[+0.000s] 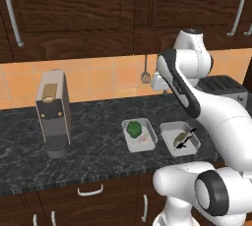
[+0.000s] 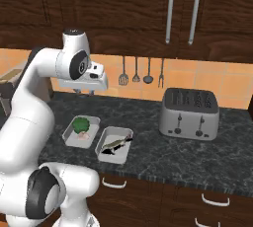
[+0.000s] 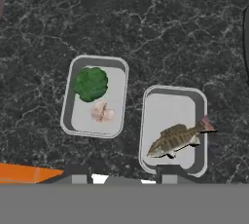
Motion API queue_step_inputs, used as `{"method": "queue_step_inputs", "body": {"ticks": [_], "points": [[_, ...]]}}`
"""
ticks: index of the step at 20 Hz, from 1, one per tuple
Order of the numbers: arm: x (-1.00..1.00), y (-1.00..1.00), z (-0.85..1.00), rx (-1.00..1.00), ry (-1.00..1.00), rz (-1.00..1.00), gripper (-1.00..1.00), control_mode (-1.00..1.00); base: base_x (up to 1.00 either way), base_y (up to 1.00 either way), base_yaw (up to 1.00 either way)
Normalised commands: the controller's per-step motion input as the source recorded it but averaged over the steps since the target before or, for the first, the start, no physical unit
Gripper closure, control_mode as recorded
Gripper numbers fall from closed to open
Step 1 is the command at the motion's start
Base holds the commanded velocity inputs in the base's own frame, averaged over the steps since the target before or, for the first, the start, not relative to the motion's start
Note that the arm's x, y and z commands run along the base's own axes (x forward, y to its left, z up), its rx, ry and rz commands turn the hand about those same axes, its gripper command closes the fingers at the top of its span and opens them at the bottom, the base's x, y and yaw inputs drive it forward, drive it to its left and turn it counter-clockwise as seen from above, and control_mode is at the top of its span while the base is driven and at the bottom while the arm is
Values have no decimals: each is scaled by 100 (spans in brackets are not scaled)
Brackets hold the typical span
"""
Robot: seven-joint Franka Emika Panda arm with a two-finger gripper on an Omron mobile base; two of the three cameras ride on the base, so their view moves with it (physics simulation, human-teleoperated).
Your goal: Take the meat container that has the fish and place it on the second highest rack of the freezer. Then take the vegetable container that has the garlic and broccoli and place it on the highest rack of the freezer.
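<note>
Nearest the front edge of the dark marbled worktop [image 3: 160,28], the meat container [image 3: 151,121] is seen lying flat with a whole fish [image 3: 176,139] set aslant inside it, the tail reaching over the rim on one side. Just beside it, apart by a narrow strip of stone, the vegetable container [image 3: 70,106] is shown holding a head of broccoli [image 3: 90,84] and a pale bulb of garlic [image 3: 101,112]. Both trays are judged to be light, thin-walled and fairly stiff, with smooth rims that could slip; a hold on one long side wall of the fish tray, clear of the fish, is thought the safest, and the tray is best kept level so that the loose fish is not tipped out. The tool [image 2: 83,91] is held high above the trays at the end of the white arm, and whether its fingers are spread or pressed together cannot be told; nothing is held. Farther back, a toaster [image 2: 189,112] and a coffee machine [image 1: 53,112] are pictured standing on the worktop, with utensils [image 2: 141,71] hung on the tiled wall behind.
</note>
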Motion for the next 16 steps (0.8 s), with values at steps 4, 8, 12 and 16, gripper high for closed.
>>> {"method": "queue_step_inputs", "body": {"ticks": [4, 8, 12, 16], "points": [[-66, -21, -38, 4, 1, -26, -100, -100, 0, 0, 0], [-70, -28, -97, 10, 6, -75, -100, -100, 0, 0, 0], [-47, -56, -100, 16, 0, -70, -100, -100, 0, 0, 0], [-9, -93, -89, 14, 9, -71, -100, -100, 0, 0, 0]]}}
